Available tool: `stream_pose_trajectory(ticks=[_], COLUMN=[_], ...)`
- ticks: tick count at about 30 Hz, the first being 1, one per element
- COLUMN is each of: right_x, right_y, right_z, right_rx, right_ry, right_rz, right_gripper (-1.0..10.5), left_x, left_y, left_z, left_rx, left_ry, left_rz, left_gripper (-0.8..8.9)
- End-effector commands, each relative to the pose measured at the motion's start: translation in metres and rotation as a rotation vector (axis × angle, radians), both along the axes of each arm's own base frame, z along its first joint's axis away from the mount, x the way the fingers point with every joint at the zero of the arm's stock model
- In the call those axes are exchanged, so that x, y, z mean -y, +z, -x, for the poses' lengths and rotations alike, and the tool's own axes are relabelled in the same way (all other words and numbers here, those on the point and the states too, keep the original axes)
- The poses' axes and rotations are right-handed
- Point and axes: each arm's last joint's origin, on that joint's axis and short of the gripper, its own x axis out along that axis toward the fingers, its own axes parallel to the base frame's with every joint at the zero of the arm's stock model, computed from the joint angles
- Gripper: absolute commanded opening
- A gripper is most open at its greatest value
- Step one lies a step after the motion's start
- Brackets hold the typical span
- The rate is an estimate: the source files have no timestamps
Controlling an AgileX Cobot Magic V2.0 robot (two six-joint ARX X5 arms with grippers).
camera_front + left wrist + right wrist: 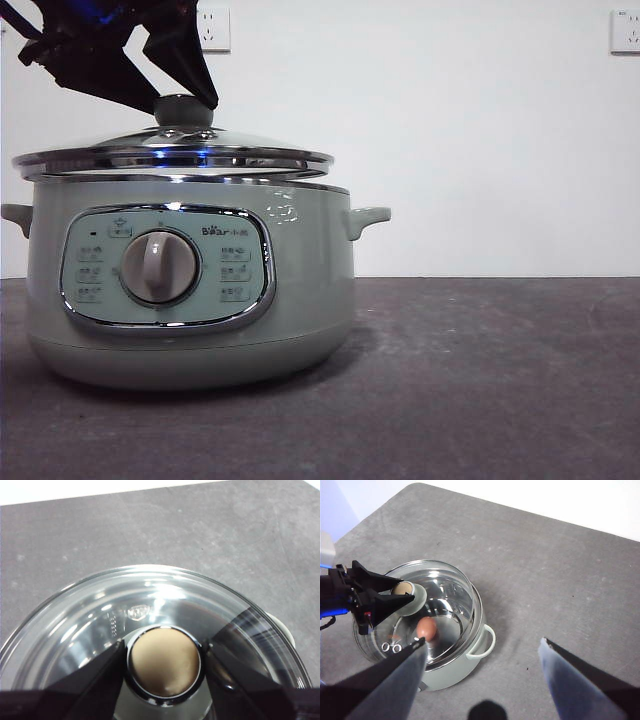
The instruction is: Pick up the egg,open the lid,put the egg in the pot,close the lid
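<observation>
**Egg in the pot, lid just above**

In the front view the pot (190,290) stands big and close at the left of the frame, on the dark grey table (480,380). It is pale green, with a round dial (159,266) in the middle of a shiny panel. A small handle sticks out on each side.

The lid (172,152) is held just above the pot. It looks a little tipped, with its right edge a bit higher than the pot's rim. The left gripper (185,100) comes in black from the upper left of the frame. Its two jaws stand on either side of the knob (165,662). They are pressing on it.

In the right wrist view the egg (426,629) shows through the glass, down inside the pot, left of the middle of the frame. It is small and brown-orange.

The right gripper (482,647) hangs high over the table with its jaws wide apart. It holds nothing.

Behind the pot is a white wall with one socket (214,28) at the top, near the left gripper, and another (625,30) in the upper right corner.
</observation>
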Motion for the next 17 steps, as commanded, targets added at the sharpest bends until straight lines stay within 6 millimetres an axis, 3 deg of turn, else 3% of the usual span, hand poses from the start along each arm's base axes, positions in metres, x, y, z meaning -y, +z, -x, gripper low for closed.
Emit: stream_pose_trajectory(ticks=[1,17], right_x=[0.000,0.000], right_y=[0.001,0.001], right_z=[0.000,0.000], right_rx=[0.002,0.003], right_ry=[-0.006,-0.008], right_rz=[-0.012,-0.015], right_gripper=[3.8,3.8], left_x=[0.003,0.012], left_y=[0.008,-0.012], left_z=[-0.004,-0.008], left_rx=[0.064,-0.057], left_ry=[0.003,-0.036], left_rz=[0.049,0.004], left_gripper=[-0.09,-0.09])
